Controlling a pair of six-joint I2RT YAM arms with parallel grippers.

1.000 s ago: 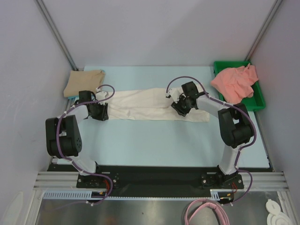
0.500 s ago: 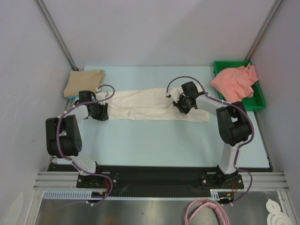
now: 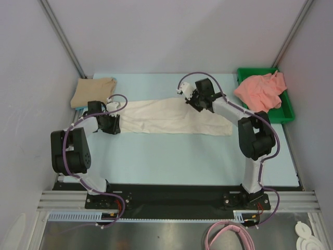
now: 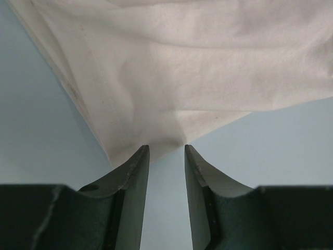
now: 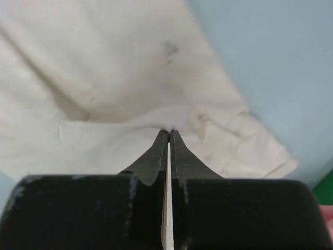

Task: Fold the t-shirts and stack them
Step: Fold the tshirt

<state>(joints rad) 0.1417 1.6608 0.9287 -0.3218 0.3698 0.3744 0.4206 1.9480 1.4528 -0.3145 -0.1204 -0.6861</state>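
Note:
The cream-white t-shirt (image 3: 166, 117) lies as a long strip across the middle of the table. My right gripper (image 3: 191, 100) is at its far edge and is shut on a pinch of the cloth (image 5: 171, 122), which rises to the fingertips (image 5: 169, 130). My left gripper (image 3: 115, 124) sits at the strip's left end, open, with the shirt's corner (image 4: 156, 140) just reaching its fingertips (image 4: 166, 148) and bare table between the jaws. The tan-beige t-shirt (image 3: 93, 92) lies folded at the far left. The salmon-pink t-shirt (image 3: 260, 91) is bunched in the tray.
A green plastic tray (image 3: 285, 112) stands at the far right corner under the pink shirt. Grey walls with slanted metal posts close in both sides. The black mounting rail runs along the near edge.
My right gripper has shut on the cream-white shirt and moved from the strip's middle toward its far edge, drawing cloth with it. The left arm has not moved.

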